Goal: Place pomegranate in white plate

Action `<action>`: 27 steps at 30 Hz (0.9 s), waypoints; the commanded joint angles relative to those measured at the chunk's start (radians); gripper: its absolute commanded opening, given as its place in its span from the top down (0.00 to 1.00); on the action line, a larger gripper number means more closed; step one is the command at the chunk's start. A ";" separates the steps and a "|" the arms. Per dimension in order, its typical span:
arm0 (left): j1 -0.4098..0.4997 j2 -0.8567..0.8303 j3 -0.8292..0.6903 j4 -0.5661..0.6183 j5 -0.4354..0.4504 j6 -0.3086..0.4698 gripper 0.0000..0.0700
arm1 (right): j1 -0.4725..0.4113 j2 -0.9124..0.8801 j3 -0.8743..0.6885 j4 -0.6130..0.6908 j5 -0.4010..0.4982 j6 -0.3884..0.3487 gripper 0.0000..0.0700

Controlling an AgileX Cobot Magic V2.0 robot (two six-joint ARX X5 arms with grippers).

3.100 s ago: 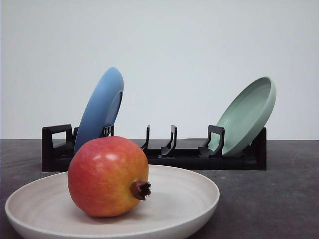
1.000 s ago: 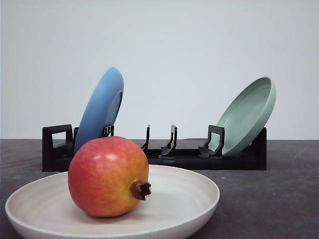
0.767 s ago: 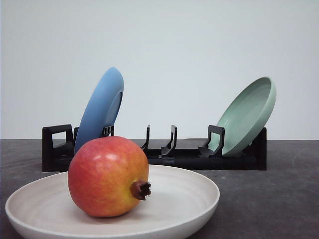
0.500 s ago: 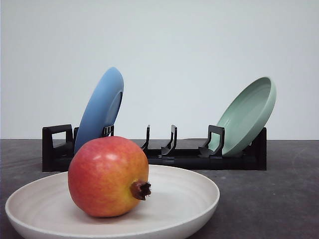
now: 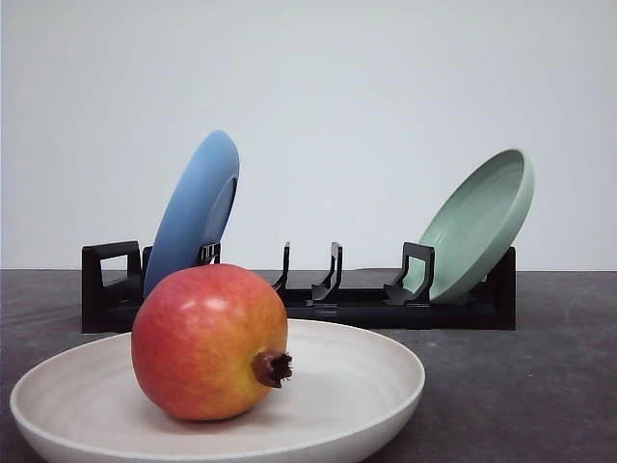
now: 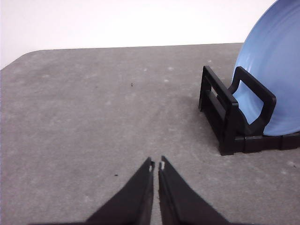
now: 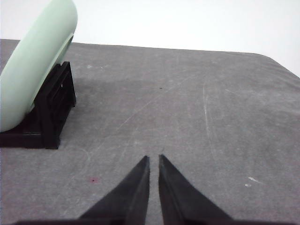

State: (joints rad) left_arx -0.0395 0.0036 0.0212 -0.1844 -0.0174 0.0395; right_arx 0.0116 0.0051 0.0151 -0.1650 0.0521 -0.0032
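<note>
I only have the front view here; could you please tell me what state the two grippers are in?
Observer: The left gripper is shut, its tips nearly touching, holding nothing.
Operator: And the right one, please?
Observer: The right gripper is shut too, over bare grey table.
Operator: What stands near each?
Observer: The left wrist view has the blue plate in the end of the black rack; the right wrist view has the pale green plate at the other end.
</note>
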 commanded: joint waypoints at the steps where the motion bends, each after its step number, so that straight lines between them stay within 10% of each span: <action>1: 0.002 -0.001 -0.010 -0.005 0.007 -0.002 1.00 | 0.001 -0.002 -0.004 0.007 0.000 0.003 0.95; 27: 0.002 -0.001 -0.010 -0.005 0.007 -0.002 1.00 | 0.001 -0.002 -0.004 0.007 0.000 0.003 0.95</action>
State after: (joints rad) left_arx -0.0395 0.0036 0.0212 -0.1844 -0.0174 0.0397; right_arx 0.0116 0.0051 0.0151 -0.1650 0.0521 -0.0032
